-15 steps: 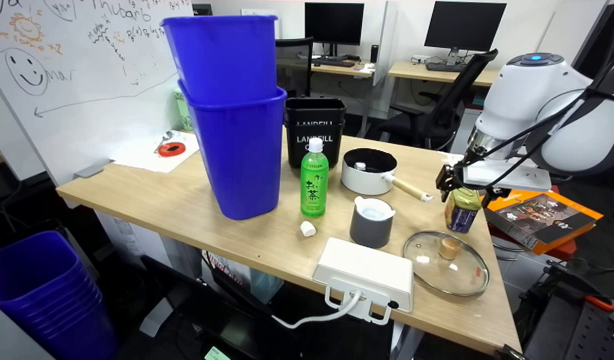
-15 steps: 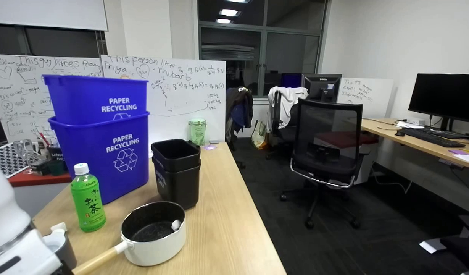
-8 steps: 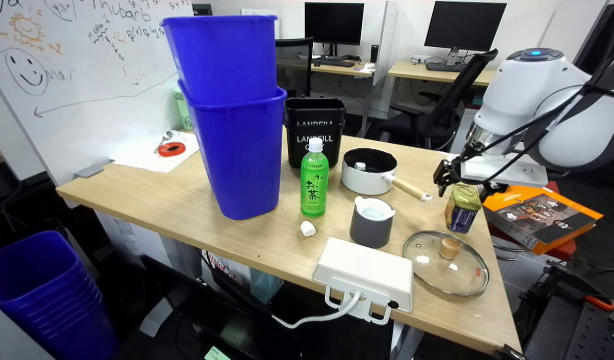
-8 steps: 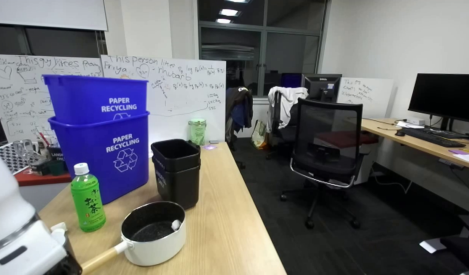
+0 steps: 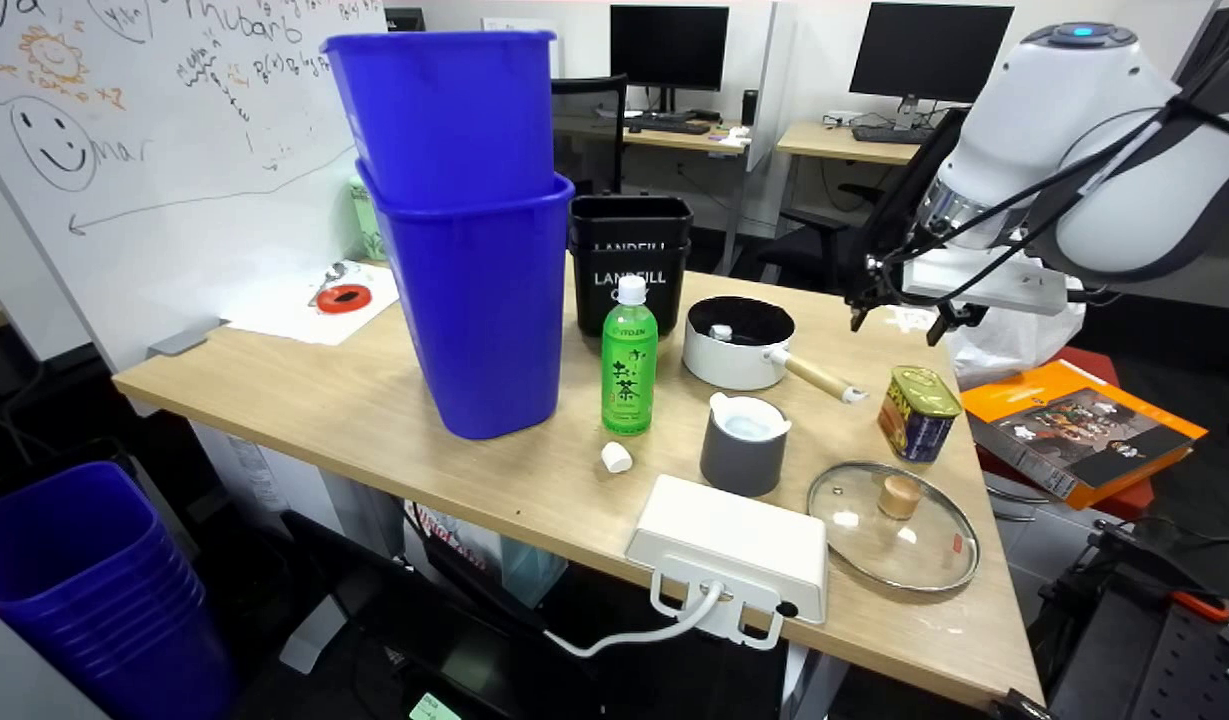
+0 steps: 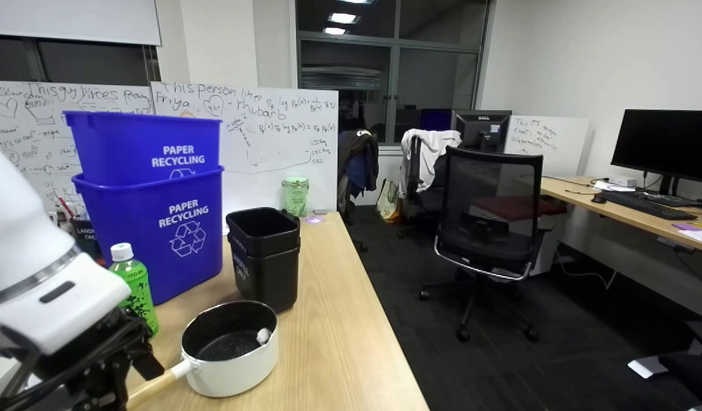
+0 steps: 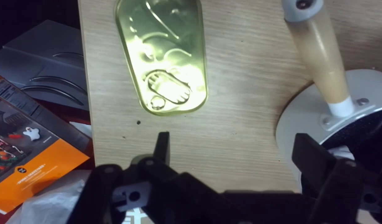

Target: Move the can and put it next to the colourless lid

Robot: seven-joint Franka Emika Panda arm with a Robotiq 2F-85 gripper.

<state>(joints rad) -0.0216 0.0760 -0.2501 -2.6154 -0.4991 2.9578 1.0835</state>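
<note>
The can point(image 5: 917, 413) stands upright on the table point(image 5: 824, 430), gold top and pull tab facing up, just beside the rim of the clear lid point(image 5: 889, 545); whether the two touch, I can't make out. To my mind that may already pass for "next to", so the chief danger is spoiling it. The gripper point(image 5: 896, 327) hangs above the table, on the side of the can away from the lid — its fingers spread wide, nothing between them.

Should the arm go in again for a neater placing, its aim worries me. In the wrist view one finger point(image 7: 162, 146) lines up with the can's end, and the gap between the fingers lies off to the side; a straight push at that height or lower could ram the can or tip it. A nudge one way might slide it up onto the glass, bumping the wooden knob point(image 5: 901, 497); a nudge another way might send it over the table's edge, which runs close by, toward the orange box point(image 5: 1084, 430) beyond.

Then there's the saucepan point(image 5: 731, 362) — in the wrist view the other finger shows across its rim, height unclear. A low sideways swing could catch the handle point(image 5: 809, 375) and spin the pan around.
</note>
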